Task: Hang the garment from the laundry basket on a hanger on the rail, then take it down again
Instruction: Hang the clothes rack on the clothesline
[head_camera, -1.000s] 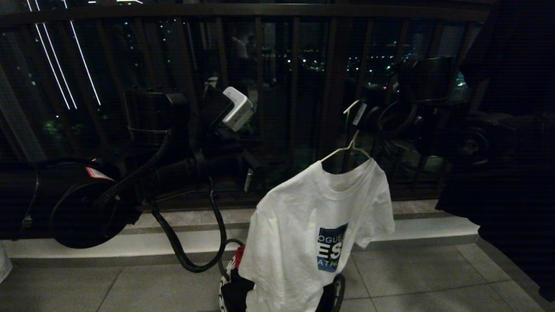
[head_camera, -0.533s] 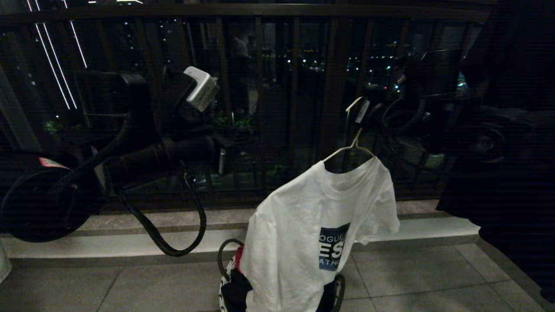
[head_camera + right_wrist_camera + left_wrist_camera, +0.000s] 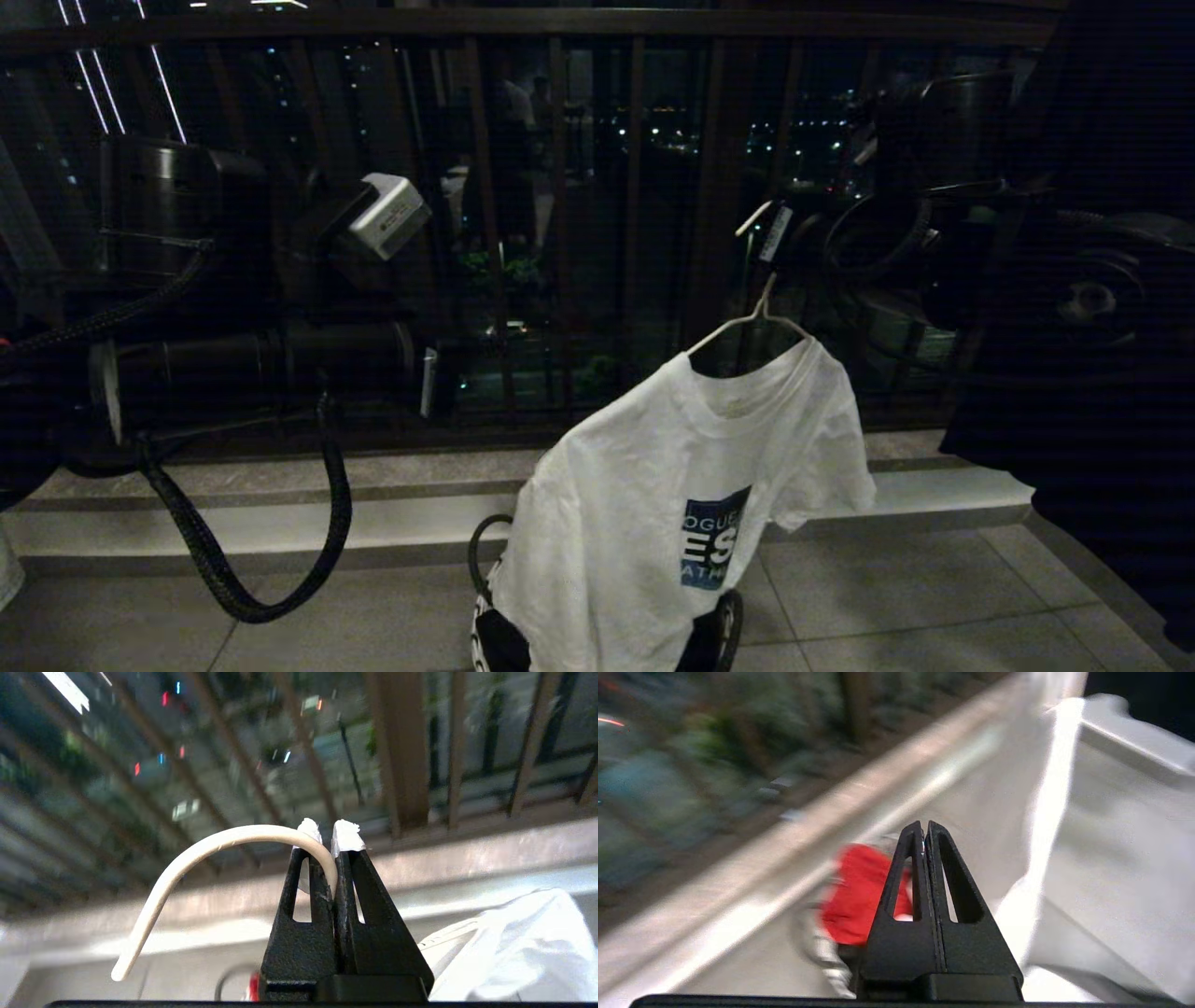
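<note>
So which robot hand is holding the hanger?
The right gripper: its fingers pinch the white hanger by the hook. The left gripper is shut on nothing, beside the white T-shirt.

you are looking from the head camera forward and down at the balcony railing (image 3: 560,187), the stone ledge (image 3: 420,504) and the tiled floor (image 3: 887,597), from a middling distance. your left wrist camera is sitting just behind its gripper (image 3: 923,828), facing down along the ledge toward the red cloth (image 3: 852,896) and white garment (image 3: 1111,858). your right wrist camera is sitting behind its gripper (image 3: 332,828), facing the railing, very near the hanger (image 3: 210,849) hook. all three views are sharing the ledge and the garment; head and right wrist are also sharing the railing.
</note>
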Controlling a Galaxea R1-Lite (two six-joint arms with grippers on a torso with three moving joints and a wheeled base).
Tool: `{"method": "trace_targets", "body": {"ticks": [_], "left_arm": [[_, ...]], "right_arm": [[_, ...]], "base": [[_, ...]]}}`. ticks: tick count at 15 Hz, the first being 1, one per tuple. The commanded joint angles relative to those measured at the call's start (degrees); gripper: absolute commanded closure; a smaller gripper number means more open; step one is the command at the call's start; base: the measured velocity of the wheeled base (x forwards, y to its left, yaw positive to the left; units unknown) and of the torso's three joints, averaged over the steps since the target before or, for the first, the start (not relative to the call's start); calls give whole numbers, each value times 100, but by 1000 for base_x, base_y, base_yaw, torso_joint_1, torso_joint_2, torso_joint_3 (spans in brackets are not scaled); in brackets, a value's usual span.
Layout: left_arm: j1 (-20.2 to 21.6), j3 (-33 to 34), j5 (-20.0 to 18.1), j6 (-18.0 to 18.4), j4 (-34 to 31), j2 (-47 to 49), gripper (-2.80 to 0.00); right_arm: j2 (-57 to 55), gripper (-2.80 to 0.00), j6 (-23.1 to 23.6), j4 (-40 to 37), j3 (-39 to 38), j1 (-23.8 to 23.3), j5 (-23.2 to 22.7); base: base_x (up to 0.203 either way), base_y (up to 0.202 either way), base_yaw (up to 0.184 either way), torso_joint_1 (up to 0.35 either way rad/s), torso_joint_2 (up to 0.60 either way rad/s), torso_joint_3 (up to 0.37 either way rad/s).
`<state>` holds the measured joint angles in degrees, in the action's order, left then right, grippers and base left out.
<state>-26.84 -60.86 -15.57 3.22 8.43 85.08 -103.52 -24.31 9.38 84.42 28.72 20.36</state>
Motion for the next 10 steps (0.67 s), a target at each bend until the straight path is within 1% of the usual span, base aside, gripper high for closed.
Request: {"method": "trace_targets", "body": {"ticks": [1,2,4,6,10], "left_arm": [[-247,-48,-403,-100,-350,-25,0],[-327,-41,-437,-103,-418,-42,-280],[-453,21,-460,-105,-452,-91,-280],[-689,135,-554,-103,-456,-120,-280],[-1009,10,-546,-112,-517,75,-280]], "right_arm": [[35,0,-26,-54,0,276,20],[25,0,-30,-59,-5,326,38],[28,0,-39,-68,-22,374,47],[69,0,-48,-77,-44,396,56],[60,0,-39,-77,-75,450,56]], "base": [[0,0,0,0,0,0],[0,0,0,0,0,0],[0,0,0,0,0,0],[0,0,0,0,0,0],[0,0,0,0,0,0]]}}
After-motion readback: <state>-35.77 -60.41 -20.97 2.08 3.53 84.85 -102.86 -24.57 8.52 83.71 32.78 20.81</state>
